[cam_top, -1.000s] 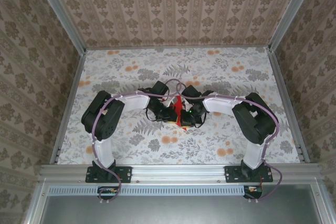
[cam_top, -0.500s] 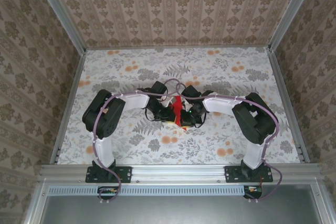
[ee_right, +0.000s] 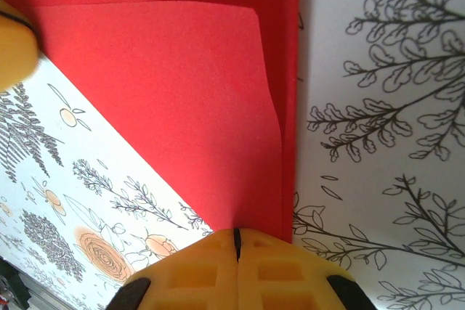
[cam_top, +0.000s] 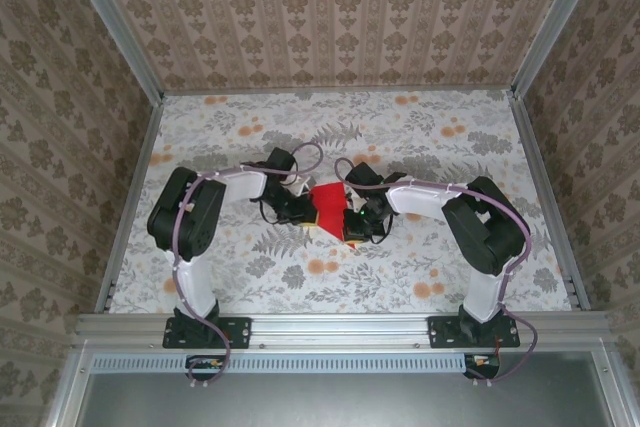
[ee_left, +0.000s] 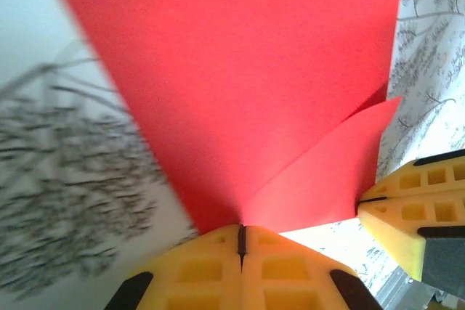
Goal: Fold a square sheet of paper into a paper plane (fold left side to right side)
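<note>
1. Where the yellow pads [ee_left: 207, 270] of the left arm [cam_top: 185, 217] meet, the jaws stand pressed together on one corner of the square sheet of paper [ee_left: 240, 85], with just a dark seam between them
2. On the right arm [cam_top: 490, 227] the jaws are likewise closed flat, their pads [ee_right: 192, 274] nipping the near edge of the red sheet
3. Seen from the left wrist, the right arm's pads clamp the tip of a second red flap, just beside the left ones
4. Both wrists sit low over the desk [cam_top: 420, 137] and turn inward, nearly facing each other, while the forearms reach in from raised elbows set out to either side above the bases
5. Between the two wrists, at the middle of the desk, the sheet shows from above as a plain bright red wedge, broad on the far side and narrowing toward the near side
6. Up close it lies in layers: a top flap with a rounded corner rests over a lower layer, whose straight edge runs just beside it against the leaf print
</note>
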Controlling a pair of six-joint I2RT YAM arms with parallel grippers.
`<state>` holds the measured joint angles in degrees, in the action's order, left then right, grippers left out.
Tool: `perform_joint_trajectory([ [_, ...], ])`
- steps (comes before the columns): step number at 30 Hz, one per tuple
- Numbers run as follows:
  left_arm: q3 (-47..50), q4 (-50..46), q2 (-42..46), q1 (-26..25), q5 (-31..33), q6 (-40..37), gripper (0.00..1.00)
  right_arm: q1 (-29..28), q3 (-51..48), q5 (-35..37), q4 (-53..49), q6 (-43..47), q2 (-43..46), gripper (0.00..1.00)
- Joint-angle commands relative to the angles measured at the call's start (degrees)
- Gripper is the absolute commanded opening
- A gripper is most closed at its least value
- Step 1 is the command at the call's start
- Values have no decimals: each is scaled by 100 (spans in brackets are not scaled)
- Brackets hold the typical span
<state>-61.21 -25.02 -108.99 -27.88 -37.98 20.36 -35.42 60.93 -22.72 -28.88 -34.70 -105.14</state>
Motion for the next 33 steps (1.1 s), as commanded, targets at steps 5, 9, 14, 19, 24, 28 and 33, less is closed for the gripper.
perform_joint_trajectory([
  [5,7,-410,238,471,750,-256,1,-9,-181,257,-341,43,37,0],
  [9,107,-381,795,472,638,-69,8,-5,-342,219,323,-17,603,6],
  [14,461,-124,1400,471,417,448,24,56,-306,800,335,388,1221,32],
  [19,971,494,1661,437,221,1268,38,175,-220,1079,363,1119,1108,52],
  [24,1338,1266,1580,372,-45,1991,42,176,-1,770,766,1535,651,57],
  [28,1367,1541,1397,307,-94,2288,43,198,259,559,896,1649,156,55],
  [33,1362,1815,1207,209,-128,2506,47,220,351,402,1096,1611,-75,48],
])
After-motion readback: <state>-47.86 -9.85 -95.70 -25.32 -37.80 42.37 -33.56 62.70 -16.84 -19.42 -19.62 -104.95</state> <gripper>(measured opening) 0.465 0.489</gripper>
